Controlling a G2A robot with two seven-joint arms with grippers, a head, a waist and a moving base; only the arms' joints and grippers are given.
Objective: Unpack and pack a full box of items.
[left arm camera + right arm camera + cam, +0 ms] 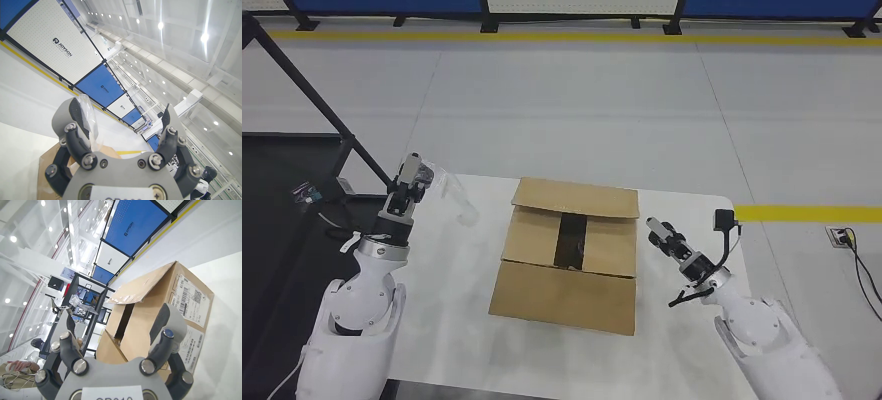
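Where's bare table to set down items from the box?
Widest bare table: between the box and the table's left edge. A narrower strip runs along the near edge. Crowded: right gripper beside the box's right side; clear bag by left gripper at the far-left corner.

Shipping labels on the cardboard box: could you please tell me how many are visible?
2, both on the box side facing the right gripper: one label by the raised flap, the other label beside it. Hidden sides may carry more.
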